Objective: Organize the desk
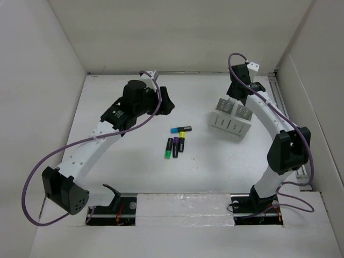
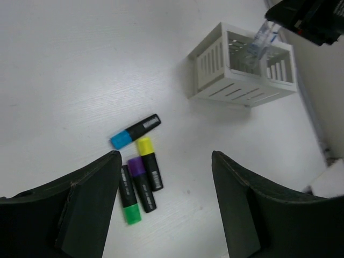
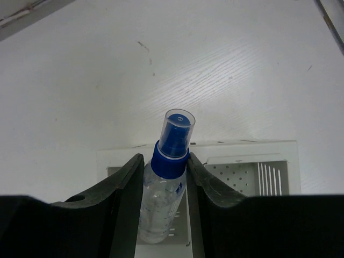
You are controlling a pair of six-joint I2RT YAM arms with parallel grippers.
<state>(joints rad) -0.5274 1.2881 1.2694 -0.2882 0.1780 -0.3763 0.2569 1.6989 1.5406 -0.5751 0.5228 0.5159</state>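
On the white desk (image 1: 134, 172) lie several black highlighters: a blue-capped one (image 1: 180, 129) (image 2: 135, 130), then yellow (image 2: 149, 163), purple (image 2: 141, 183) and green (image 2: 129, 196) side by side. My left gripper (image 1: 165, 102) (image 2: 165, 158) hovers open above them and holds nothing. A white slotted holder (image 1: 231, 122) (image 2: 242, 67) stands at the right. Above it, my right gripper (image 1: 236, 97) (image 3: 165, 157) is shut on a clear spray bottle (image 3: 169, 172) (image 2: 260, 40) with a blue cap, whose lower end hangs over the holder's compartments (image 3: 242, 148).
White walls close the desk in at the back and on both sides. A metal rail (image 1: 277, 91) runs along the right edge. The right arm's elbow (image 1: 287, 150) stands high near the front right, and the left arm's base (image 1: 64, 191) sits at the front left.
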